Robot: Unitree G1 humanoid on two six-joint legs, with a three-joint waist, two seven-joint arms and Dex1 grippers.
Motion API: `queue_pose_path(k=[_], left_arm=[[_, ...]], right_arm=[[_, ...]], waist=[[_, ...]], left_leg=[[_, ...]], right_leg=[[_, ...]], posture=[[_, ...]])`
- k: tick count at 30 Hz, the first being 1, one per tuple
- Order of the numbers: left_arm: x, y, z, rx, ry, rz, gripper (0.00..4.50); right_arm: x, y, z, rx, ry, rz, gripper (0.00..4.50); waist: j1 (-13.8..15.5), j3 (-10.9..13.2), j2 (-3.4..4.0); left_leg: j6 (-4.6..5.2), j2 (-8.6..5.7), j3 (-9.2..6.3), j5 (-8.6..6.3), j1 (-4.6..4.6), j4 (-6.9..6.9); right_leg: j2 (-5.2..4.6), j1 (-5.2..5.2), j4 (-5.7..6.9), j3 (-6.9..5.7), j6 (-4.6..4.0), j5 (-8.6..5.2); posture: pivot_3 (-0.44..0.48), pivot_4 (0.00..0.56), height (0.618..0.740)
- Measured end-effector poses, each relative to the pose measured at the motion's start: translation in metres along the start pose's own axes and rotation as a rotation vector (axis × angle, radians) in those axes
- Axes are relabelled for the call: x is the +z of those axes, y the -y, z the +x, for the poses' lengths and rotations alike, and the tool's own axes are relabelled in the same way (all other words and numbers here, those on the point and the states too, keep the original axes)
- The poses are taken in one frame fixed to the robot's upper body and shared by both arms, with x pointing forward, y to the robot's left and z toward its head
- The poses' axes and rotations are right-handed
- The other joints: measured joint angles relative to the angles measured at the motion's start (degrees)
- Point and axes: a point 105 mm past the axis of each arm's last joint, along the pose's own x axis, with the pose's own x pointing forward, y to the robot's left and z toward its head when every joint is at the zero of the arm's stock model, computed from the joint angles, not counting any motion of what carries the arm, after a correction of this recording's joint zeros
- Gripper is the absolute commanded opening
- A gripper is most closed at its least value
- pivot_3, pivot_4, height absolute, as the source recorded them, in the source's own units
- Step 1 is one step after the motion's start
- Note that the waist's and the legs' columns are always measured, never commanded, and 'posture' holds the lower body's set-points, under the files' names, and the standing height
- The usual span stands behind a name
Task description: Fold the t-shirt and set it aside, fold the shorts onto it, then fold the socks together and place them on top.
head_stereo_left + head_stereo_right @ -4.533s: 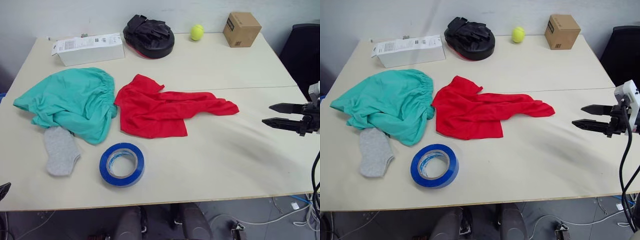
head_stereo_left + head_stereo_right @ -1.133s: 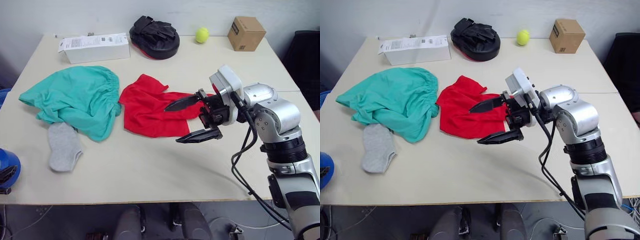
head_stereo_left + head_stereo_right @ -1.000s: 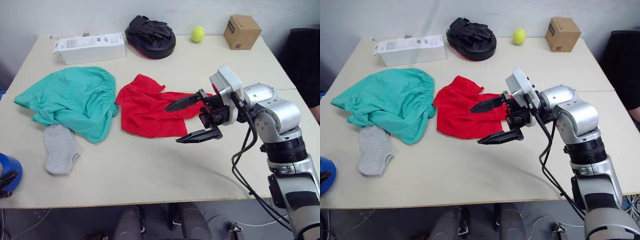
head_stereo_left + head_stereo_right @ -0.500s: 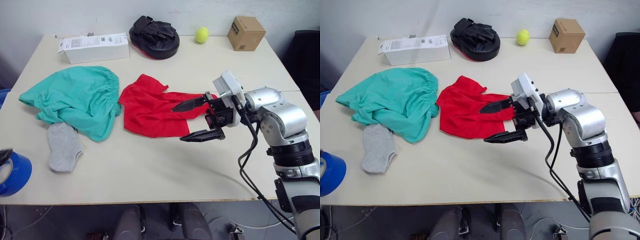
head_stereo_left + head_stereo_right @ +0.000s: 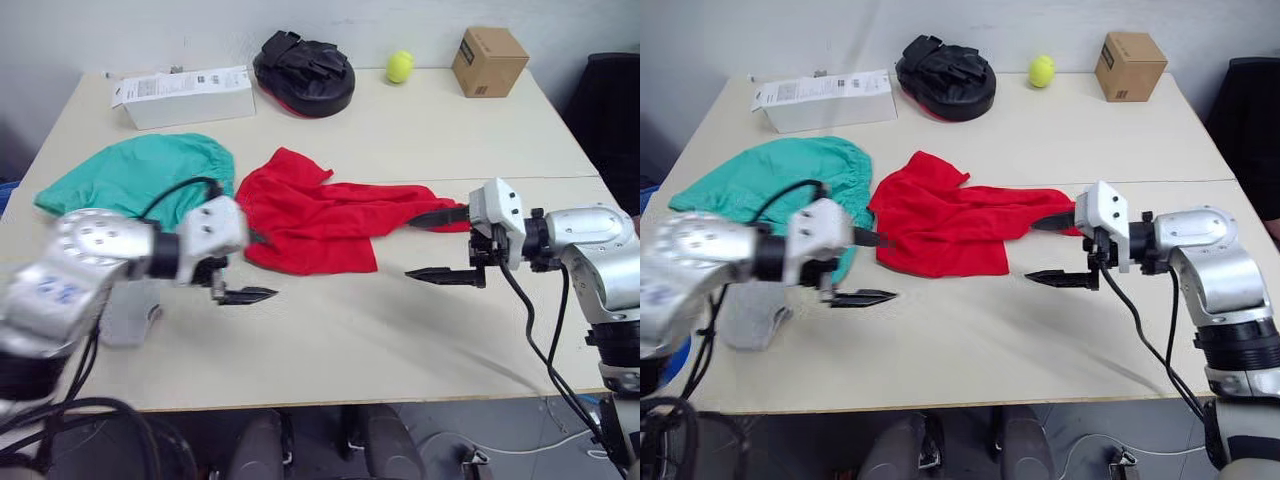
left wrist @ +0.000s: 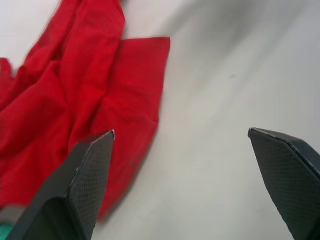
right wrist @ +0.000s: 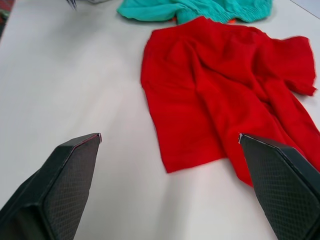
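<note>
The red t-shirt (image 5: 310, 225) lies crumpled in the middle of the table, one sleeve stretched out to the right. Left of it the teal shorts (image 5: 140, 180) lie bunched. A grey sock (image 5: 745, 315) sits in front of the shorts, partly hidden by my left arm. My left gripper (image 5: 262, 268) is open at the shirt's front left edge, and the left wrist view shows the t-shirt (image 6: 75, 100) beside one finger. My right gripper (image 5: 410, 245) is open by the tip of the outstretched sleeve, nothing between its fingers.
Along the far edge stand a white box (image 5: 185, 95), a black padded mitt (image 5: 303, 72), a tennis ball (image 5: 399, 66) and a cardboard box (image 5: 490, 60). Bare tabletop (image 5: 340, 330) runs in front of the shirt.
My left arm has swung in from the table's left edge to the shirt, and the blue tape is mostly hidden behind the arm. My right gripper has drawn back rightward to the sleeve tip.
</note>
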Motion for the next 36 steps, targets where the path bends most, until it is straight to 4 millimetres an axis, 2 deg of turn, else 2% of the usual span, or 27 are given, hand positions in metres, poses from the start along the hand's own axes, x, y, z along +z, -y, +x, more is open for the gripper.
queue_pose_path(k=[5,7,8,10,21,22,26,32,36], left_arm=[[-0.007,-0.014,0.055,-0.060,-0.037,0.043,4.49],[-0.007,-0.018,0.069,-0.066,-0.045,0.048,4.49],[-0.006,-0.020,0.076,-0.068,-0.049,0.052,4.31],[-0.008,-0.023,0.086,-0.062,-0.057,0.054,3.89],[-0.005,-0.026,0.108,-0.091,-0.043,0.118,0.35],[-0.005,-0.025,0.108,-0.095,-0.043,0.122,0.06],[-0.009,-0.023,0.102,-0.107,-0.052,0.130,0.02],[-0.038,0.002,0.052,-0.230,-0.101,0.171,0.02],[-0.055,0.019,0.024,-0.330,-0.140,0.205,0.02]], right_arm=[[0.009,-0.007,-0.007,-0.061,0.029,0.022,4.50],[0.012,-0.008,-0.008,-0.083,0.037,0.032,4.50],[0.013,-0.008,-0.010,-0.099,0.039,0.037,4.50],[0.012,-0.007,-0.013,-0.125,0.037,0.049,4.50],[0.002,-0.005,-0.020,-0.190,-0.009,0.066,4.50],[0.001,-0.004,-0.021,-0.194,-0.012,0.070,4.50],[-0.008,0.003,-0.024,-0.227,-0.051,0.076,4.50],[-0.038,0.033,-0.029,-0.354,-0.195,0.095,4.50],[-0.055,0.056,-0.035,-0.434,-0.285,0.093,4.50]], waist=[[0.6,0.0,-0.03],[0.8,0.0,-0.04],[0.9,0.0,-0.04],[1.3,0.0,-0.04],[1.5,0.0,-0.04],[1.5,0.0,-0.04],[1.3,0.0,-0.04],[-0.6,0.0,-0.02],[-0.4,0.0,-0.01]], left_leg=[[0.04,0.03,0.01,0.02,-0.04,0.10],[0.06,0.03,0.01,0.03,-0.04,0.13],[0.06,0.03,0.01,0.03,-0.03,0.14],[0.07,0.04,-0.02,0.03,-0.04,0.18],[0.28,-0.01,-0.30,-0.02,-0.02,0.72],[0.28,-0.01,-0.31,-0.02,-0.02,0.72],[0.28,0.02,-0.31,-0.02,-0.03,0.71],[0.16,0.08,-0.22,0.05,0.05,0.48],[0.14,0.06,-0.19,0.05,0.03,0.49]], right_leg=[[0.04,-0.02,0.04,0.02,0.04,0.02],[0.05,-0.02,0.04,0.03,0.05,0.02],[0.04,-0.02,0.05,0.03,0.05,0.02],[0.04,-0.01,0.05,0.01,0.05,0.02],[-0.16,0.28,0.20,-0.17,0.14,0.07],[-0.16,0.29,0.20,-0.18,0.14,0.07],[-0.14,0.28,0.19,-0.20,0.14,0.07],[-0.09,0.18,0.26,-0.12,0.05,0.02],[-0.11,0.14,0.26,-0.10,0.05,0.01]], posture=[[0.000,0.150,0.740],[0.000,0.150,0.740],[0.000,0.150,0.740],[0.000,0.150,0.740],[0.000,0.150,0.740],[0.000,0.150,0.740],[0.000,0.150,0.740],[0.000,0.150,0.740],[0.000,0.150,0.740]])
